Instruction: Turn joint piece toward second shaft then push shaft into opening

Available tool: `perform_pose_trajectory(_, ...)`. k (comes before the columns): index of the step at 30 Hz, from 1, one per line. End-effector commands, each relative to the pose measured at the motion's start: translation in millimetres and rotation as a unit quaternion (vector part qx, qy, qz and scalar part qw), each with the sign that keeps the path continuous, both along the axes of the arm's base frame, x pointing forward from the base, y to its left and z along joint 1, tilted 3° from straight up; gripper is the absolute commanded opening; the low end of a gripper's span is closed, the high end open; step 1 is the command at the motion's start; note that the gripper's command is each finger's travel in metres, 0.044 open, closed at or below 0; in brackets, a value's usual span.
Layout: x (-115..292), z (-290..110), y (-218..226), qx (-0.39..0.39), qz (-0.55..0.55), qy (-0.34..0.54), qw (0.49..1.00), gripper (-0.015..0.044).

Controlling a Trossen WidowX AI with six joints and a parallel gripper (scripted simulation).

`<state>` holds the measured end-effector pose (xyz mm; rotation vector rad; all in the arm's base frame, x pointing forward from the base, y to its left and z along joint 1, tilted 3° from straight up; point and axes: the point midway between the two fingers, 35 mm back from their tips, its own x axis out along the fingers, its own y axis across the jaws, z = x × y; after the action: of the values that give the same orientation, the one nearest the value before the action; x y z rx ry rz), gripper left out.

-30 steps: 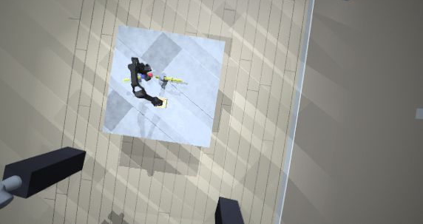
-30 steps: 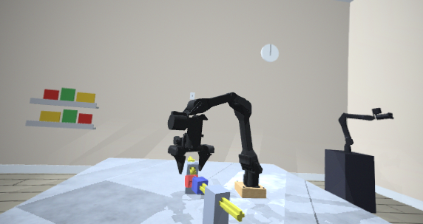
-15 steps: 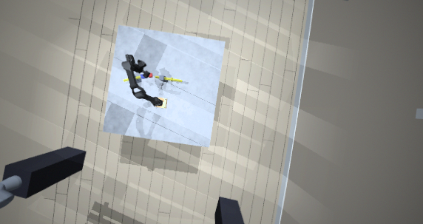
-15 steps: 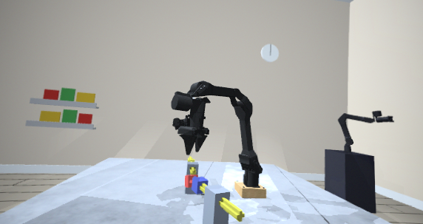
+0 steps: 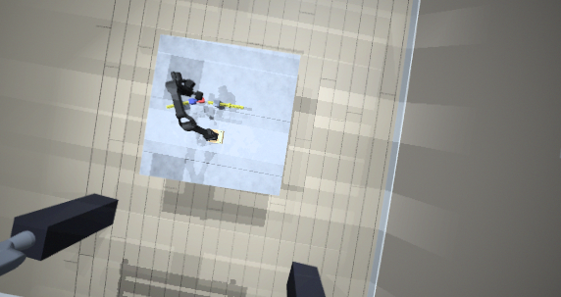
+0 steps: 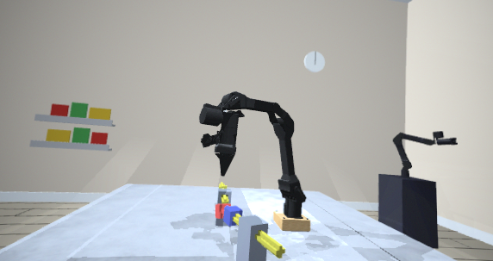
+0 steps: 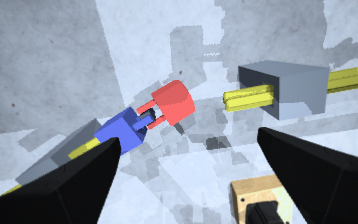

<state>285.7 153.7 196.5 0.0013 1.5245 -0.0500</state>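
The end effector (image 7: 187, 165) hung wide open and empty above the red joint piece (image 7: 172, 102), whose opening still pointed at an angle to the second shaft (image 7: 247, 97) just beyond. Once the two lined up, pushing squarely along its grey block (image 7: 292, 87) would seat it best.

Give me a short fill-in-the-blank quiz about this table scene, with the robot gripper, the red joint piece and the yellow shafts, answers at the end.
1. The gripper is wide open and holds ______.
2. The red joint piece is hinged to a ______ block.
3. The yellow shaft on the right sticks out of a ______ block.
4. The arm's base stands on a ______ plate.

Missing words: nothing; blue; grey; wooden
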Motion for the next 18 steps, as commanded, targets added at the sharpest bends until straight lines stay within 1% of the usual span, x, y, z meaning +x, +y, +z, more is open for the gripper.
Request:
perform_pose_trajectory(1, 6, -17, -17, -0.006, 0.042, 0.014, 0.999, 0.0440)
perform_pose_trajectory(3, 8, -23, -23, -0.008, 0.062, 0.018, 0.998, 0.0440)
perform_pose_trajectory(8, 8, -24, -24, -0.008, 0.061, 0.018, 0.998, 0.0440)
perform_pose_trajectory(18, 8, -29, -24, -0.004, -0.079, 0.013, 0.997, 0.0440)
